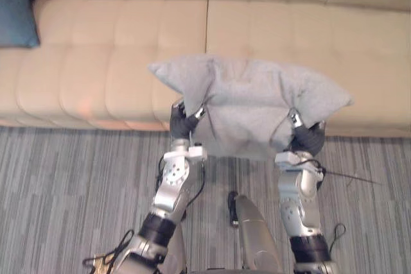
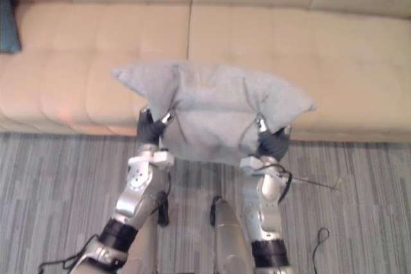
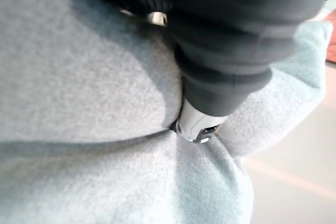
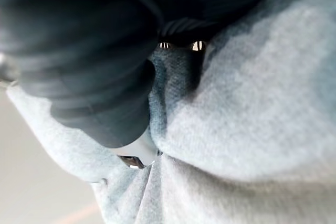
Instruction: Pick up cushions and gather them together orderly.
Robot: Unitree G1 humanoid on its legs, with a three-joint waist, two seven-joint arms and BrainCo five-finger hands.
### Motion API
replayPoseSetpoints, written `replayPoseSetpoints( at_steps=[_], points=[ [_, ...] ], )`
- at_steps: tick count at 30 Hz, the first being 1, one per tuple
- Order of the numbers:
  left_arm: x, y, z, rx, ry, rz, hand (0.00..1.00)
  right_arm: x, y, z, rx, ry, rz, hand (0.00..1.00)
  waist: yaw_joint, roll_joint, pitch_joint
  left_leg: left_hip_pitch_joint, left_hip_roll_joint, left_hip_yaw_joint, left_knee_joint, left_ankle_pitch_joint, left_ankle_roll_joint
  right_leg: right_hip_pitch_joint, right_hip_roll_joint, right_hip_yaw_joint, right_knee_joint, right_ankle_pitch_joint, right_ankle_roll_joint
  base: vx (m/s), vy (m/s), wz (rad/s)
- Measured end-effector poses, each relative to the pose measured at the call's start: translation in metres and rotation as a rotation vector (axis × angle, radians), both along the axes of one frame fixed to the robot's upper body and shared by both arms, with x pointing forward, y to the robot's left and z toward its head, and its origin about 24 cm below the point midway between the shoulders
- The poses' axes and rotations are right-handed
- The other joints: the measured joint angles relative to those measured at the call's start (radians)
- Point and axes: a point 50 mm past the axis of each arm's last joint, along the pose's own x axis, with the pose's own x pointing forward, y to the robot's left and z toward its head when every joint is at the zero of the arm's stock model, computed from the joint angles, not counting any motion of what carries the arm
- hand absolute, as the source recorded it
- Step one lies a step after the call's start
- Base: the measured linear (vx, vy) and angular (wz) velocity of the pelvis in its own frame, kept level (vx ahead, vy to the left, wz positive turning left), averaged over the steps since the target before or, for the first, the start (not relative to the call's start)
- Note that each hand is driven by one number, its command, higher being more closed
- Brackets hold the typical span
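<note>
A blue cushion (image 1: pixel 14 8) leans against the backrest in the back left corner of the sofa (image 1: pixel 96 62). It is well apart from everything else. A long stretch of seat lies open between it and the middle of the sofa.

The left hand (image 1: pixel 182 122) is up in front of the sofa's front edge. Its arm reaches up from below, over the striped carpet (image 1: pixel 58 184). The hand is clenched on the left side of the grey cushion (image 1: pixel 247 104), just under the left corner. The cloth bunches up around it. In the left wrist view a silver finger (image 3: pixel 197 127) is sunk deep in a fold of the grey cloth.

The grey cushion is off the sofa and off the floor, held in the air between the two hands. It sits in front of the sofa's front edge, near the seam where the two seat pads meet. Its long side runs left to right, the same way as the front edge. One corner sticks out to the left and one sticks out to the right. The bottom part hangs down over the carpet.

The right hand (image 1: pixel 307 138) holds the right side of the cushion, under the right corner. It too is clenched on the cloth, which creases in around it. Its arm stands nearly straight up from below.

Past the right hand, the right seat pad of the sofa lies open up to the backrest.
</note>
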Motion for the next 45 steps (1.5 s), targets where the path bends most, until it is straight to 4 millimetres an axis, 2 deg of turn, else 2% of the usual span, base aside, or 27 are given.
replayPoseSetpoints(
  at_steps=[4, 6, 7, 8, 10, 11, 12, 13, 14, 15, 16, 17, 18, 19, 20, 22, 23, 25, 28, 30, 31, 34, 36, 37, 38, 42, 45],
  points=[
    [-0.019, 0.007, -0.008, -0.02, 0.01, -0.001, 1.0, -0.015, 0.001, -0.015, -0.06, 0.056, 0.036, 1.0, 0.008, 0.003, -0.041, 0.106, 0.005, 0.027, -0.034, -0.032, 0.009, 0.105, -0.001, 0.007, -0.06, 0.024, 0.028, 0.11, 0.075, -0.21],
    [-0.025, 0.01, -0.015, -0.013, 0.029, -0.002, 1.0, -0.02, 0.001, -0.023, -0.075, 0.091, 0.056, 1.0, 0.013, 0.003, -0.042, 0.163, 0.014, 0.05, -0.033, -0.073, 0.017, 0.114, -0.008, 0.004, 0.008, 0.048, 0.073, 0.06, 0.081, -0.29],
    [-0.028, 0.012, -0.021, -0.004, 0.049, -0.004, 1.0, -0.024, 0.001, -0.028, -0.098, 0.121, 0.06, 1.0, 0.009, 0.005, -0.044, 0.2, 0.014, 0.059, -0.032, -0.088, 0.02, 0.097, -0.015, -0.004, 0.098, 0.084, 0.113, 0.05, 0.07, -0.11],
    [-0.03, 0.012, -0.024, 0.003, 0.06, -0.008, 1.0, -0.027, 0.0, -0.031, -0.12, 0.137, 0.058, 1.0, 0.008, 0.004, -0.048, 0.22, 0.013, 0.064, -0.031, -0.098, 0.022, 0.081, -0.019, -0.006, 0.151, 0.111, 0.119, 0.06, 0.066, -0.08],
    [-0.033, 0.013, -0.028, 0.02, 0.076, -0.017, 1.0, -0.029, -0.001, -0.038, -0.124, 0.169, 0.061, 1.0, 0.007, 0.003, -0.054, 0.265, 0.014, 0.066, -0.033, -0.115, 0.029, 0.057, -0.035, -0.024, 0.243, 0.184, 0.099, 0.09, 0.029, -0.06],
    [-0.033, 0.013, -0.028, 0.027, 0.079, -0.022, 1.0, -0.029, -0.001, -0.043, -0.13, 0.189, 0.062, 1.0, 0.006, 0.003, -0.063, 0.28, 0.016, 0.064, -0.041, -0.116, 0.038, 0.036, -0.048, -0.051, 0.275, 0.214, 0.069, 0.14, -0.013, -0.03],
    [-0.033, 0.014, -0.029, 0.03, 0.081, -0.022, 1.0, -0.029, -0.001, -0.046, -0.136, 0.205, 0.064, 1.0, 0.006, -0.001, -0.071, 0.292, 0.015, 0.064, -0.055, -0.116, 0.04, 0.032, -0.059, -0.07, 0.282, 0.199, 0.038, 0.14, -0.031, -0.07],
    [-0.033, 0.014, -0.031, 0.039, 0.09, -0.023, 1.0, -0.029, 0.0, -0.053, -0.161, 0.239, 0.068, 1.0, 0.005, -0.001, -0.093, 0.303, 0.012, 0.065, -0.087, -0.115, 0.042, 0.029, -0.07, -0.099, 0.235, 0.139, 0.016, 0.18, -0.058, -0.15],
    [-0.032, 0.016, -0.035, 0.054, 0.101, -0.022, 1.0, -0.027, 0.0, -0.059, -0.172, 0.271, 0.081, 1.0, 0.005, -0.003, -0.111, 0.319, 0.012, 0.06, -0.123, -0.111, 0.038, 0.028, -0.068, -0.115, 0.133, 0.1, 0.016, 0.22, -0.082, -0.22],
    [-0.032, 0.018, -0.037, 0.064, 0.11, -0.02, 1.0, -0.026, 0.0, -0.063, -0.179, 0.287, 0.092, 1.0, 0.005, -0.001, -0.115, 0.337, 0.012, 0.058, -0.149, -0.106, 0.031, 0.029, -0.063, -0.119, 0.06, 0.099, 0.016, 0.3, -0.121, -0.27],
    [-0.03, 0.02, -0.044, 0.089, 0.133, -0.022, 1.0, -0.023, -0.001, -0.07, -0.199, 0.321, 0.11, 1.0, 0.003, -0.001, -0.128, 0.363, 0.018, 0.053, -0.188, -0.095, 0.014, 0.037, -0.043, -0.113, -0.121, 0.142, 0.014, 0.22, -0.091, -0.12],
    [-0.03, 0.021, -0.047, 0.102, 0.145, -0.026, 1.0, -0.023, -0.002, -0.073, -0.21, 0.337, 0.115, 1.0, -0.003, -0.004, -0.131, 0.374, 0.017, 0.048, -0.2, -0.09, 0.003, 0.051, -0.036, -0.109, -0.216, 0.185, 0.013, 0.33, -0.166, 0.22],
    [-0.028, 0.021, -0.056, 0.131, 0.179, -0.047, 1.0, -0.021, -0.006, -0.08, -0.231, 0.369, 0.12, 1.0, -0.02, 0.002, -0.131, 0.391, 0.006, 0.018, -0.206, -0.09, -0.035, 0.097, -0.034, -0.098, -0.343, 0.34, -0.026, 0.34, -0.162, 0.12],
    [-0.03, 0.017, -0.066, 0.145, 0.225, -0.065, 1.0, -0.019, -0.014, -0.084, -0.274, 0.403, 0.122, 1.0, -0.017, 0.037, -0.139, 0.408, 0.021, -0.032, -0.237, -0.083, -0.045, 0.101, -0.005, -0.1, -0.337, 0.338, -0.037, 0.38, -0.192, -0.04],
    [-0.03, 0.017, -0.069, 0.152, 0.238, -0.073, 1.0, -0.018, -0.016, -0.085, -0.288, 0.412, 0.123, 1.0, -0.012, 0.045, -0.14, 0.415, 0.025, -0.044, -0.26, -0.075, -0.056, 0.091, 0.002, -0.094, -0.318, 0.326, -0.045, 0.27, -0.149, -0.36],
    [-0.032, 0.013, -0.076, 0.169, 0.271, -0.112, 1.0, -0.018, -0.025, -0.087, -0.299, 0.434, 0.107, 1.0, -0.021, 0.052, -0.141, 0.458, 0.041, -0.052, -0.297, -0.04, -0.077, 0.088, 0.02, -0.098, -0.255, 0.251, -0.059, 0.25, -0.174, -0.01],
    [-0.033, 0.011, -0.077, 0.17, 0.275, -0.123, 1.0, -0.02, -0.026, -0.088, -0.295, 0.44, 0.1, 1.0, -0.024, 0.053, -0.141, 0.454, 0.048, -0.065, -0.272, -0.036, -0.08, 0.099, 0.024, -0.108, -0.25, 0.235, -0.061, 0.24, -0.178, 0.35],
    [-0.04, 0.008, -0.083, 0.152, 0.299, -0.142, 1.0, -0.027, -0.029, -0.092, -0.294, 0.461, 0.095, 1.0, -0.037, 0.055, -0.141, 0.38, 0.086, -0.108, -0.054, -0.019, -0.085, 0.169, 0.039, -0.17, -0.272, 0.201, -0.089, 0.19, -0.166, 0.49],
    [-0.048, 0.008, -0.088, 0.115, 0.326, -0.143, 1.0, -0.043, -0.029, -0.085, -0.286, 0.44, 0.09, 1.0, -0.007, 0.055, -0.146, 0.262, 0.178, -0.035, 0.251, 0.12, -0.021, 0.287, 0.066, -0.203, -0.324, 0.173, -0.123, 0.2, -0.138, 0.24],
    [-0.049, 0.006, -0.087, 0.099, 0.321, -0.146, 1.0, -0.042, -0.03, -0.078, -0.286, 0.41, 0.082, 1.0, -0.001, 0.058, -0.152, 0.249, 0.194, 0.018, 0.255, 0.073, 0.001, 0.311, 0.062, -0.206, -0.346, 0.17, -0.129, 0.17, -0.038, 0.1],
    [-0.048, 0.002, -0.085, 0.081, 0.315, -0.15, 1.0, -0.04, -0.032, -0.074, -0.287, 0.389, 0.068, 1.0, 0.0, 0.061, -0.16, 0.246, 0.18, 0.061, 0.185, 0.037, 0.028, 0.314, 0.05, -0.211, -0.351, 0.169, -0.13, 0.14, 0.027, 0.28],
    [-0.048, -0.002, -0.084, 0.066, 0.308, -0.165, 1.0, -0.037, -0.036, -0.073, -0.287, 0.387, 0.051, 1.0, 0.005, 0.057, -0.163, 0.263, 0.114, 0.064, -0.049, 0.004, 0.013, 0.342, 0.021, -0.225, -0.364, 0.172, -0.125, 0.13, 0.087, 0.21],
    [-0.047, -0.002, -0.083, 0.07, 0.305, -0.167, 1.0, -0.036, -0.037, -0.072, -0.29, 0.383, 0.051, 1.0, 0.005, 0.072, -0.17, 0.287, 0.068, 0.036, -0.214, 0.106, 0.028, 0.352, 0.02, -0.216, -0.364, 0.169, -0.097, 0.11, 0.155, 0.0],
    [-0.047, 0.001, -0.085, 0.087, 0.31, -0.165, 1.0, -0.034, -0.036, -0.076, -0.285, 0.401, 0.054, 1.0, 0.006, 0.064, -0.178, 0.324, 0.051, 0.014, -0.261, 0.094, -0.012, 0.359, 0.02, -0.192, -0.366, 0.166, -0.074, 0.11, 0.217, -0.05],
    [-0.048, 0.003, -0.087, 0.107, 0.315, -0.171, 1.0, -0.034, -0.034, -0.083, -0.265, 0.425, 0.055, 1.0, 0.006, 0.053, -0.185, 0.352, 0.028, 0.017, -0.307, 0.101, -0.017, 0.377, 0.007, -0.172, -0.401, 0.18, -0.052, 0.1, 0.213, -0.09],
    [-0.05, 0.01, -0.09, 0.144, 0.324, -0.174, 1.0, -0.035, -0.029, -0.091, -0.275, 0.463, 0.067, 1.0, 0.007, 0.054, -0.191, 0.437, -0.023, 0.069, -0.414, 0.127, 0.011, 0.434, -0.035, -0.128, -0.491, 0.222, -0.007, 0.03, 0.143, -0.2],
    [-0.05, 0.01, -0.089, 0.152, 0.321, -0.178, 1.0, -0.032, -0.03, -0.088, -0.3, 0.454, 0.07, 1.0, 0.007, 0.054, -0.2, 0.436, -0.048, 0.091, -0.461, 0.141, 0.027, 0.423, -0.052, -0.107, -0.542, 0.255, 0.007, -0.01, 0.108, -0.17]
  ],
)
